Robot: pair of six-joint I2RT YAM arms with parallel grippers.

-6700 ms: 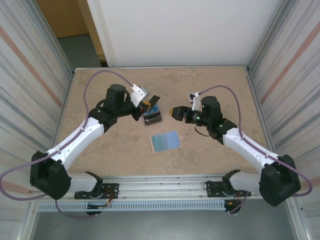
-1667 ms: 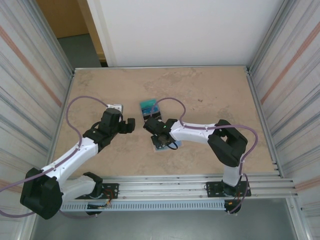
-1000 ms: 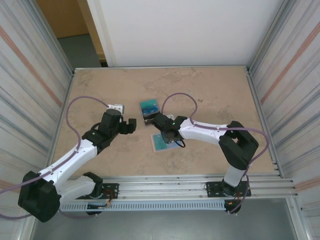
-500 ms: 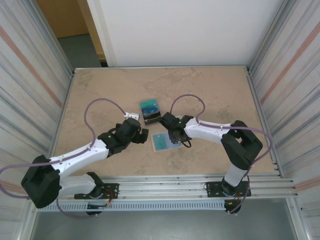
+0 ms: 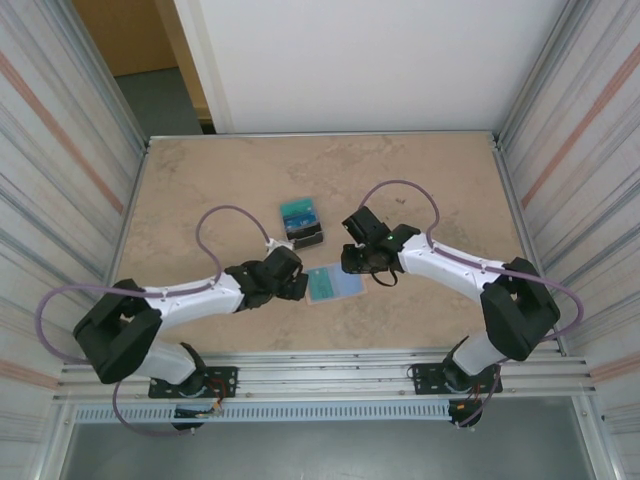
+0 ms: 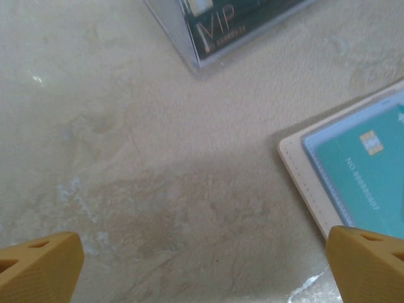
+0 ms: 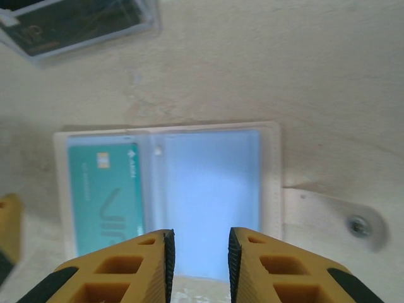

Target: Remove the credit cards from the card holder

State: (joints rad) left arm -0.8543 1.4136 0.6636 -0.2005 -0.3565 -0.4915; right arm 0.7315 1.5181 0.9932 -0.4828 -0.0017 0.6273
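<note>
L gripper (image 5: 297, 287) spread wide, mid-frame, just left of card holder (image 5: 335, 284). R gripper (image 7: 198, 243) at bottom centre: narrow gap, pinching nothing. Teal credit card (image 7: 104, 196) sits in holder.

credit cards (image 6: 230, 28), card holder (image 6: 295, 165) — cropped by edges

We find the card holder (image 5: 334, 284) lying open and flat on the desk (image 5: 430, 190), near its middle. A stack of credit cards (image 5: 302, 223) lies behind it, slightly to the left and apart from it. One card (image 7: 104, 189) sits in the holder's left half. The left pincer (image 5: 296, 284) is just left of the holder. The right pincer (image 5: 350, 262) is over its far right corner.
</note>
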